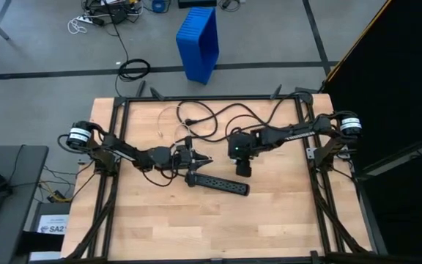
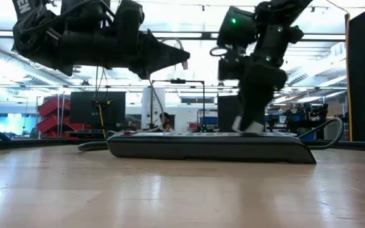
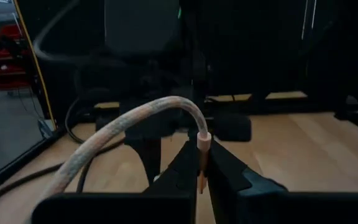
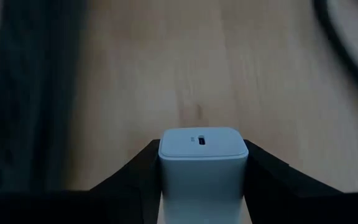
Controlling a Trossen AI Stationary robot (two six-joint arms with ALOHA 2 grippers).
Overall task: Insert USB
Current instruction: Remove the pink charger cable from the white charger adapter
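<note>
The USB cable (image 3: 129, 121) is pale and braided. It arcs from my left gripper (image 3: 202, 163) back over the table's far left part (image 1: 160, 123). Its small plug (image 3: 203, 139) sits in that gripper, which is shut on it and hovers above the left end of the black power strip (image 1: 218, 183). My right gripper (image 4: 201, 150) points down over the strip's right half (image 2: 208, 144). It is shut on a white charger block (image 4: 202, 167) whose small port (image 4: 199, 139) faces the wrist camera. My left gripper pinches the USB plug's collar end (image 3: 203, 149) between its two fingertips. The cable curves up and away from the fingers, lifted clear of the table. My right gripper clamps the white charger block's two side faces (image 4: 166, 174) between its fingers, from above, pointing down. The block's lower end is clear of the power strip's top (image 2: 249, 128).
The power strip lies slanted in the middle of the wooden table (image 1: 196, 227). Its thick black cord (image 1: 211, 117) loops across the far part. A blue bin (image 1: 198, 40) and loose cables lie on the floor beyond the far edge. Bare wood spans the near half.
</note>
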